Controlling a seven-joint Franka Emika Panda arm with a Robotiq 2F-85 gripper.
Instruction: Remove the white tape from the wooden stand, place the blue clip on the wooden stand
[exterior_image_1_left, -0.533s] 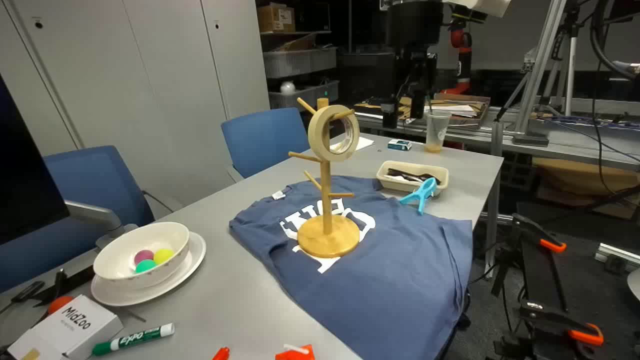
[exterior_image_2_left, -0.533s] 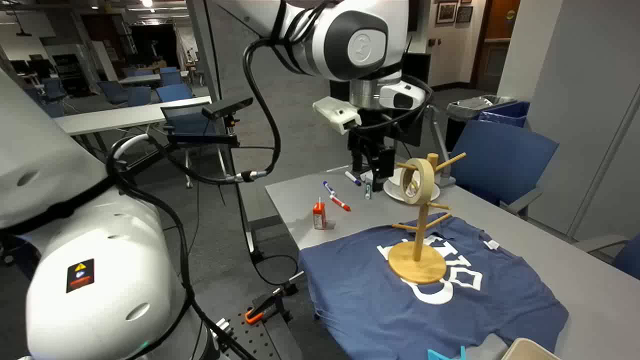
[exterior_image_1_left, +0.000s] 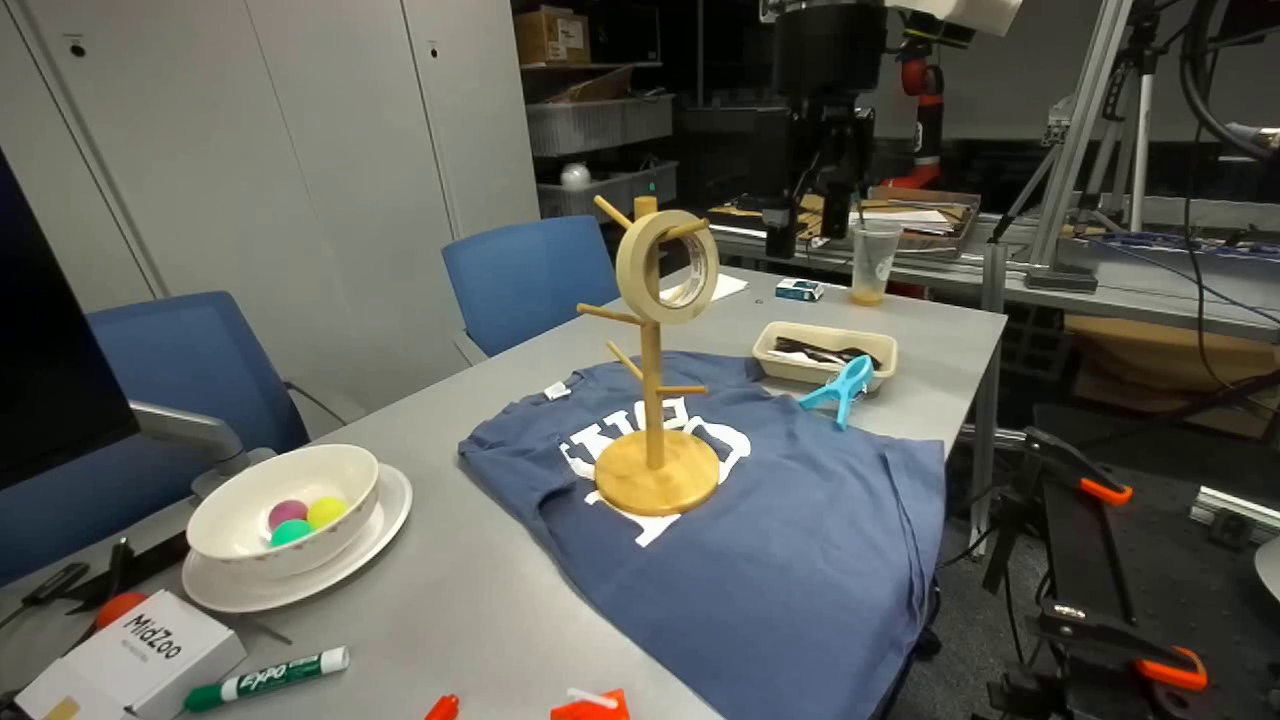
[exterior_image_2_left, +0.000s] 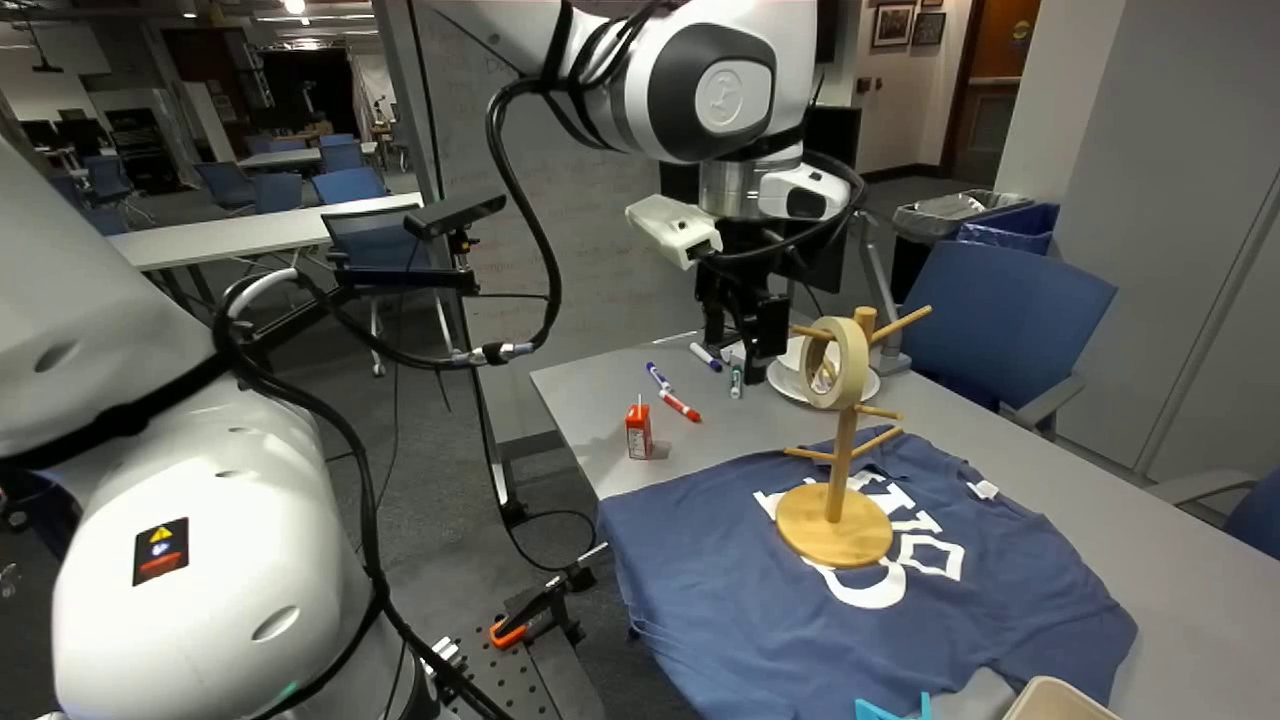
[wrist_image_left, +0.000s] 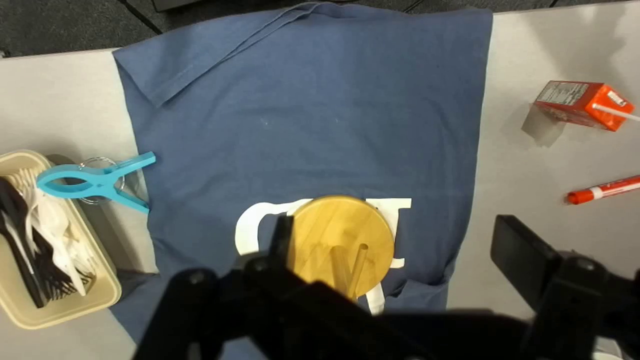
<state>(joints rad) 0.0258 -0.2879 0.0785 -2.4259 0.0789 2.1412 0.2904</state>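
Observation:
The white tape (exterior_image_1_left: 634, 272) hangs on an upper peg of the wooden stand (exterior_image_1_left: 655, 478); both also show in an exterior view, tape (exterior_image_2_left: 852, 368) and stand (exterior_image_2_left: 835, 530). The stand is upright on a blue shirt. In the wrist view the stand's base (wrist_image_left: 345, 220) shows between my fingers, and the tape is hidden. The blue clip (wrist_image_left: 102, 182) lies with one end over the tray's rim and the other toward the shirt; it also shows in exterior views (exterior_image_1_left: 845, 388) (exterior_image_2_left: 888, 711). My gripper (wrist_image_left: 395, 242) is open and empty, above table height near the stand (exterior_image_2_left: 743, 345).
A cream tray (wrist_image_left: 107, 295) of plastic cutlery stands beside the clip. A red juice box (exterior_image_2_left: 639, 432) and markers (exterior_image_2_left: 680, 406) lie on the table. A bowl (exterior_image_1_left: 330, 545) with balls sits on a plate. A cup (exterior_image_1_left: 874, 262) stands at a table end. The shirt (exterior_image_1_left: 780, 570) lies under the stand.

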